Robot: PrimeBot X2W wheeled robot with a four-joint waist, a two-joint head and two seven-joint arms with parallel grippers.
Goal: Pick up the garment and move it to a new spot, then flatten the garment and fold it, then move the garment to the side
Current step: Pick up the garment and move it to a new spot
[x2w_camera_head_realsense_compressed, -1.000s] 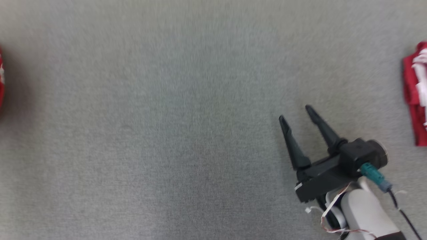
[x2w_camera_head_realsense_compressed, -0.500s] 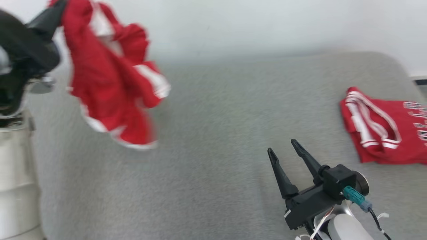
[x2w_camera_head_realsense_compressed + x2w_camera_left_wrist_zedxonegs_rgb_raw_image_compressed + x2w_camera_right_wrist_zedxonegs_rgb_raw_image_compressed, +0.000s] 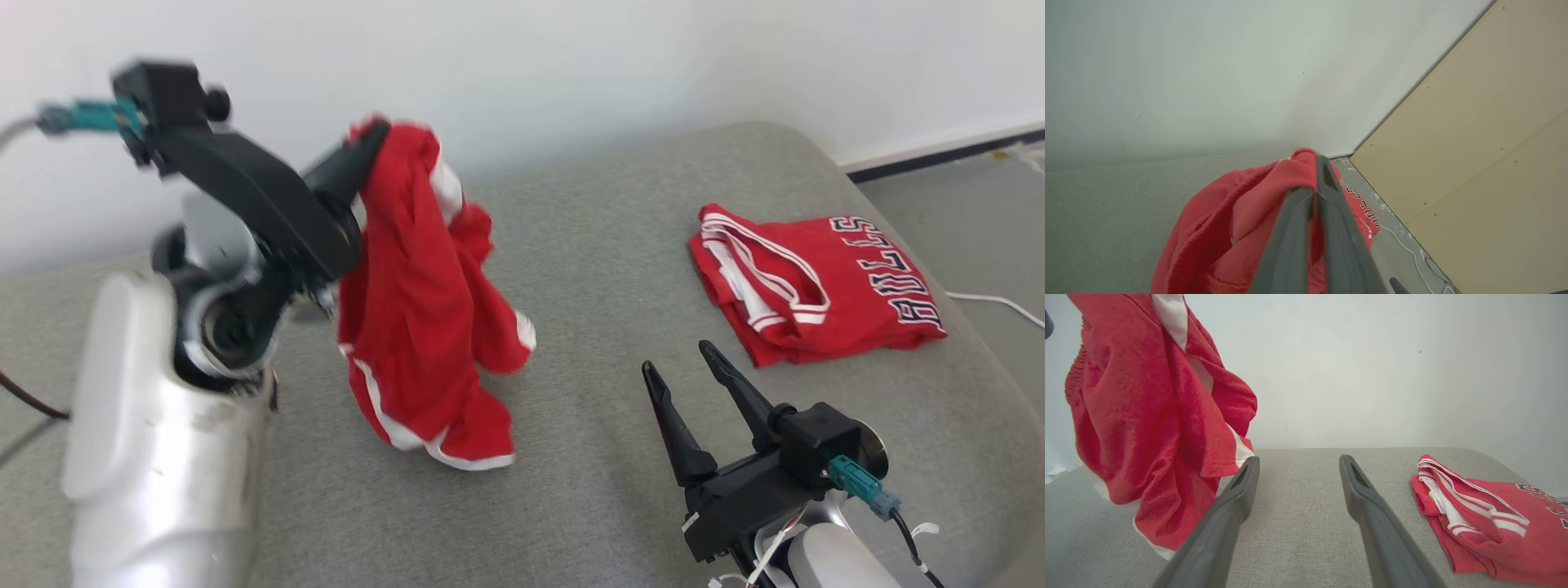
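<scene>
One red garment (image 3: pixel 424 310) hangs upper left, top pinched by left end effector (image 3: pixel 371 143); right end effector (image 3: pixel 677 358) spread, empty, lower right. Soft, light, floppy: probably grab a hem corner.

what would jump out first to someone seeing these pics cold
The eye goes first to the red garment with white trim, hanging crumpled in the air at the left, pinched at its top by the shut left gripper. Next comes the folded red Bulls jersey lying at the right of the grey cushion. The right gripper sits open and empty at lower right, between the two.
</scene>
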